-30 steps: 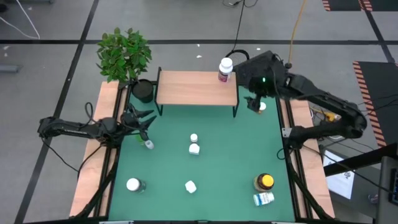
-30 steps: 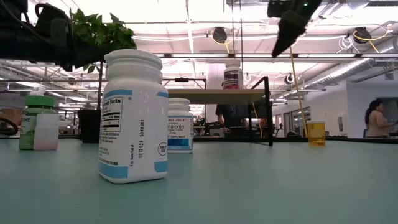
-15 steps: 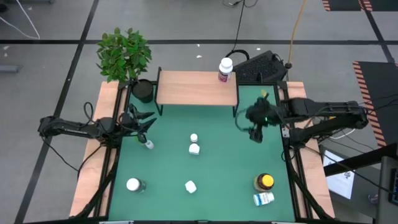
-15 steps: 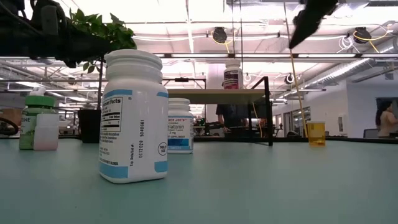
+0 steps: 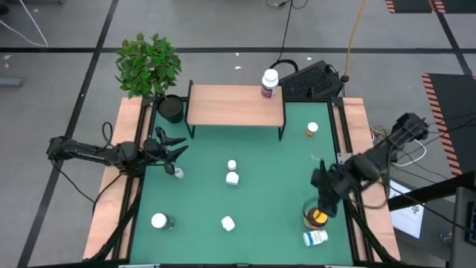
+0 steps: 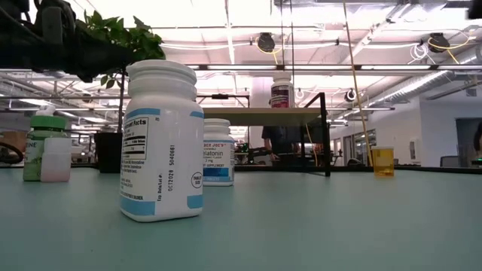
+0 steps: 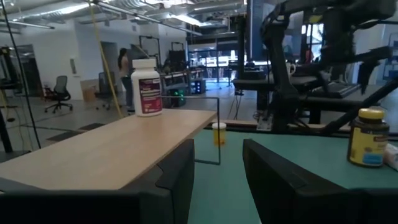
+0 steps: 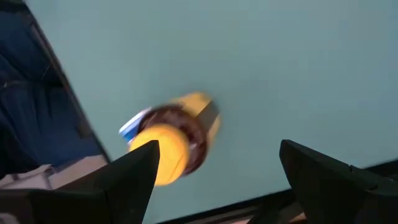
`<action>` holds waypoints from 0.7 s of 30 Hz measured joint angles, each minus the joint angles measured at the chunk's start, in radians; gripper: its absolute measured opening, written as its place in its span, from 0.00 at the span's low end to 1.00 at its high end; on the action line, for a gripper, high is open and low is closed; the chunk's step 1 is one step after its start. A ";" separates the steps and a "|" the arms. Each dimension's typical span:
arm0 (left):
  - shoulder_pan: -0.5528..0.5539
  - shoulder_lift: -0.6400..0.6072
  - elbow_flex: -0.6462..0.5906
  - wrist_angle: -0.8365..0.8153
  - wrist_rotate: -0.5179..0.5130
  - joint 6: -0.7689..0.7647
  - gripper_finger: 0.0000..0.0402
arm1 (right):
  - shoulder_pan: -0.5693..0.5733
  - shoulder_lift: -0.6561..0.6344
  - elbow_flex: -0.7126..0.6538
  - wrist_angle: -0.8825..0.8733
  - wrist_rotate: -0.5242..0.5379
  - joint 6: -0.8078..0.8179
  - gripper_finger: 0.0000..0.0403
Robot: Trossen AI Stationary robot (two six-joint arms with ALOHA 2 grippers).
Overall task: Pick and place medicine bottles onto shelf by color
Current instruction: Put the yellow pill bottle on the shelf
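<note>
Hovering right pincer over amber bottle.

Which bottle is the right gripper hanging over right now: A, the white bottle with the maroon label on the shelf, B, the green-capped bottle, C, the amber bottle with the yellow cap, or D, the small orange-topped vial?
C: in the high view the right gripper is above the amber bottle with the yellow cap, and the right wrist view shows that bottle between its open fingers.
</note>
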 joint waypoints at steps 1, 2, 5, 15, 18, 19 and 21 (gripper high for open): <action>0.000 0.000 0.000 -0.005 0.000 0.007 0.35 | 0.025 0.006 0.000 0.004 0.001 0.044 0.81; 0.000 0.000 0.000 -0.012 0.000 0.018 0.35 | 0.045 0.012 0.000 0.008 0.004 0.081 0.81; 0.000 0.000 0.000 -0.026 0.000 0.047 0.35 | 0.096 0.027 0.000 0.017 0.037 0.150 0.81; 0.022 0.000 0.000 0.006 -0.008 0.105 0.35 | 0.153 0.041 0.000 0.055 0.027 0.434 0.81; 0.034 0.000 0.000 0.005 -0.008 0.106 0.35 | 0.152 0.054 0.000 0.078 0.031 0.455 0.81; 0.036 0.000 0.000 0.005 -0.008 0.106 0.35 | 0.152 0.059 0.000 0.082 0.032 0.459 0.81; 0.037 0.000 0.000 0.000 -0.008 0.109 0.35 | 0.152 0.075 0.000 0.092 0.028 0.456 0.81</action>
